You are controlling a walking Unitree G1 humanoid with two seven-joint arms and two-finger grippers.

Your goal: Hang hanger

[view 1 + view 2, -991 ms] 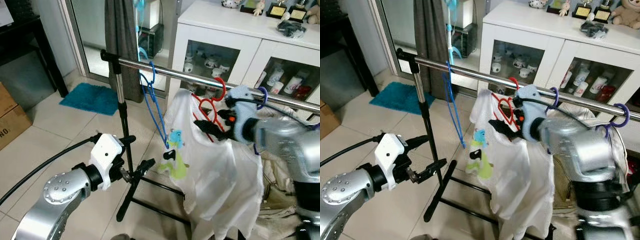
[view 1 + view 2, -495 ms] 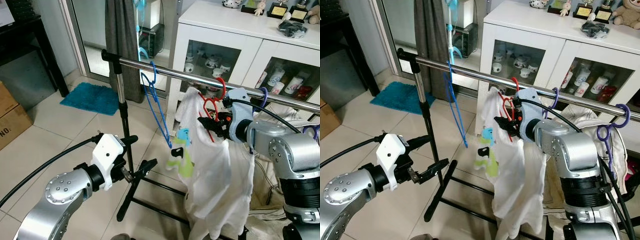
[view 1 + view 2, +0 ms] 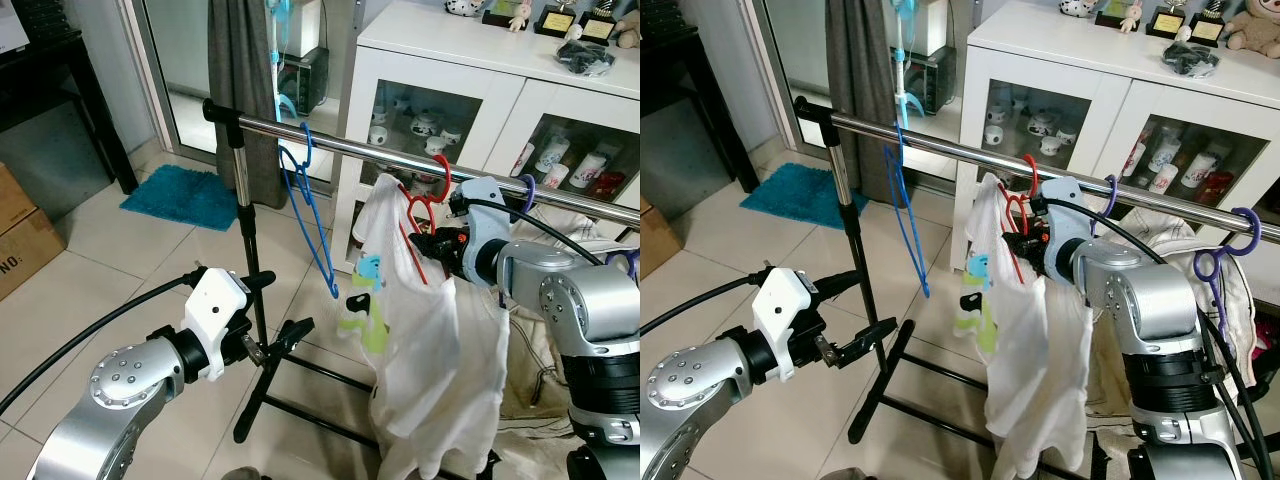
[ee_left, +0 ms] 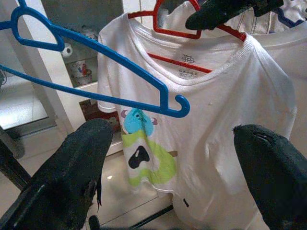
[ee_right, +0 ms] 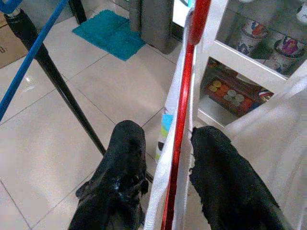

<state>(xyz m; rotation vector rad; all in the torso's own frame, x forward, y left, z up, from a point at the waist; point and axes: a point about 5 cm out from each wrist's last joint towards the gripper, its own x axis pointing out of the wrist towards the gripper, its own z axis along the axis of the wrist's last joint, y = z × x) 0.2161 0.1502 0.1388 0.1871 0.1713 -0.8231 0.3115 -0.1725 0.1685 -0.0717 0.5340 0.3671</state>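
A red hanger (image 3: 417,211) carries a white T-shirt (image 3: 430,340) with a green and blue print. Its hook (image 3: 441,176) sits at the steel rail (image 3: 350,146). My right gripper (image 3: 426,243) is just below the rail, open around the hanger's shoulder. In the right wrist view the red hanger (image 5: 181,143) runs between the two black fingers (image 5: 120,177). My left gripper (image 3: 287,335) stands open, low and to the left of the shirt, with nothing in it. In the left wrist view the T-shirt (image 4: 211,124) hangs ahead of its spread fingers (image 4: 72,177).
An empty blue hanger (image 3: 312,220) hangs on the rail left of the shirt. Purple hooks (image 3: 527,190) and more laundry hang to the right. The rack's upright pole (image 3: 245,280) and floor legs stand near my left arm. A white glass-door cabinet (image 3: 480,90) is behind; a teal mat (image 3: 185,196) lies on the tiles.
My right gripper has shifted a little to the side, and the shirt has swung from spread out to hanging straighter. The left arm has stayed put.
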